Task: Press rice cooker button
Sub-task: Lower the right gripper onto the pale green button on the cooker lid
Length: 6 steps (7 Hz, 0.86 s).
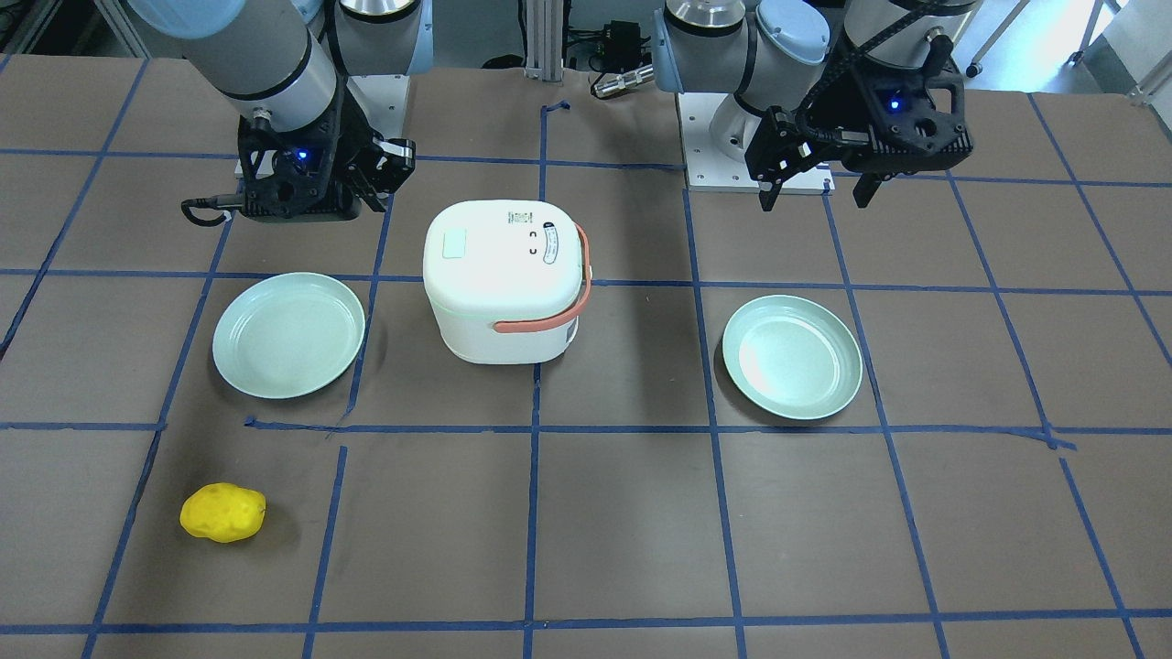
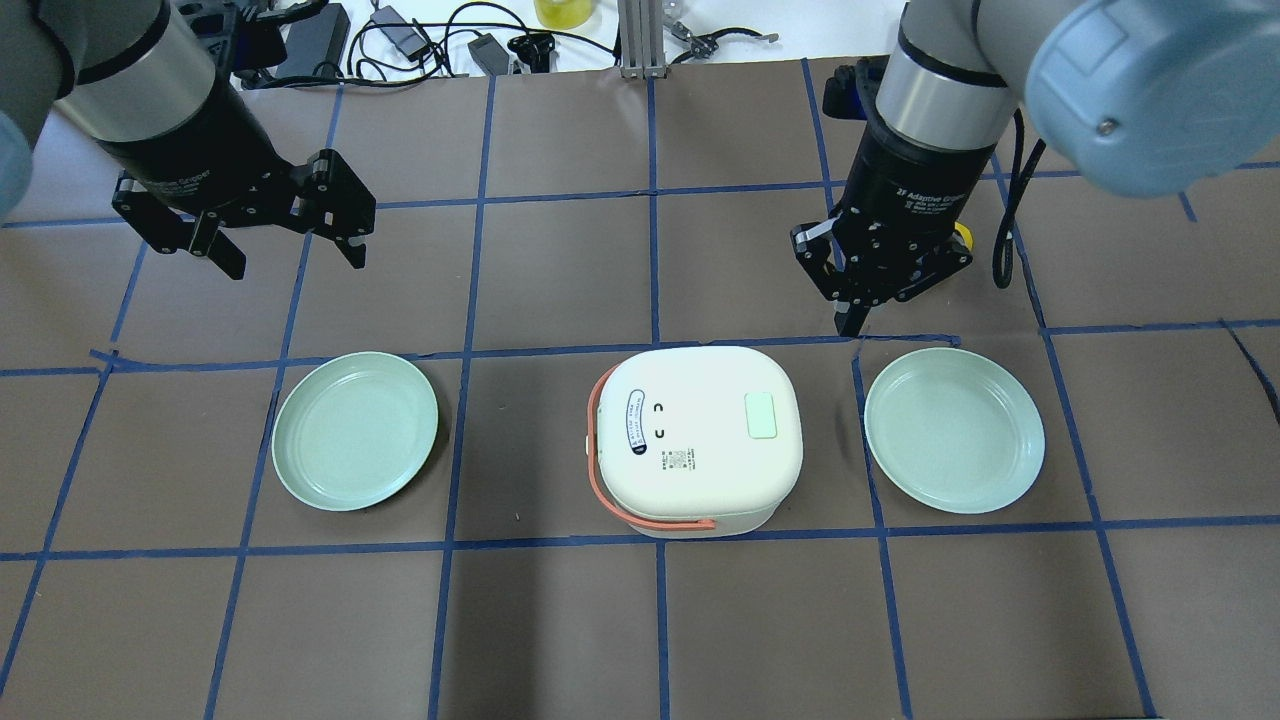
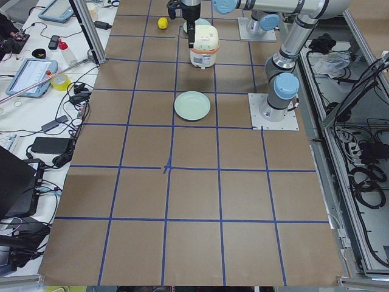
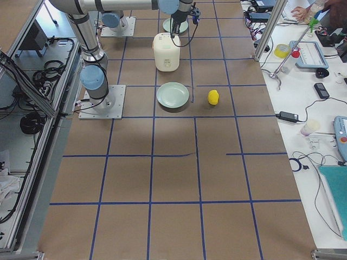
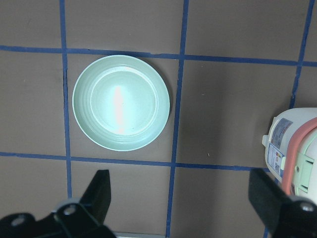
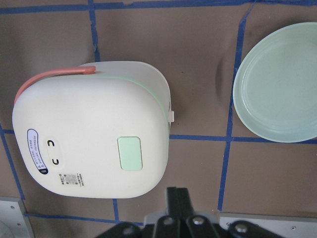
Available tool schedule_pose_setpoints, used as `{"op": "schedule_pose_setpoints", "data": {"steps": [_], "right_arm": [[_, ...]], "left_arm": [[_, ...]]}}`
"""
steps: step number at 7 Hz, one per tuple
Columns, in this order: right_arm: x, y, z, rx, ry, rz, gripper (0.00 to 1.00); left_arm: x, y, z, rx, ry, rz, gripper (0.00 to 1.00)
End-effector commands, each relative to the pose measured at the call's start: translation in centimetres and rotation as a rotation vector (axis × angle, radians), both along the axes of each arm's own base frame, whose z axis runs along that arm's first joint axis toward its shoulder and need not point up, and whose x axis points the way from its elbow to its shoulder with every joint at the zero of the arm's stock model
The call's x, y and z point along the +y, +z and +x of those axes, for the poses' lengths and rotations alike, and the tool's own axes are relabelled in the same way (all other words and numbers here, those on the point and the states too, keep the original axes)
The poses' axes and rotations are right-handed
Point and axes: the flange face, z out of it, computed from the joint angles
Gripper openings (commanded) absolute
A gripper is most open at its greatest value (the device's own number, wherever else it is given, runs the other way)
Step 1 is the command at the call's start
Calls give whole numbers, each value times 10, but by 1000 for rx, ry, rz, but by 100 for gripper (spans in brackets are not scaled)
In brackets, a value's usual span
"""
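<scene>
Gently now: at the middle of the table stands the white rice cooker; bring your right gripper, pinched closed and empty, square over the lid's pale green button and press straight down. The button lies below the tips, toward your left gripper, which hangs spread wide, empty, well apart.

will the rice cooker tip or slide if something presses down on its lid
Tipping seems unlikely: the rice cooker is squat with a wide base, and its green patch sits on the flat lid. A sideways shove might slide it, since the table cover looks smooth.
</scene>
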Motion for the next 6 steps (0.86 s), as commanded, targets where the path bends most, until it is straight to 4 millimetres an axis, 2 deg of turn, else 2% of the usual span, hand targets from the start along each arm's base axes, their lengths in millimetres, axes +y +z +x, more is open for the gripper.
{"op": "schedule_pose_setpoints", "data": {"steps": [1,2,5,6], "right_arm": [[8,-22,9,-1,12,38,0],[8,-30,17,-39,9,49,0],[1,-70,22,-65,1,61,0],[2,-73,22,-71,0,66,0]], "left_arm": [[0,0,0,0,0,1,100],[0,0,0,0,0,-1,100],[0,0,0,0,0,1,100],[0,0,0,0,0,-1,100]]}}
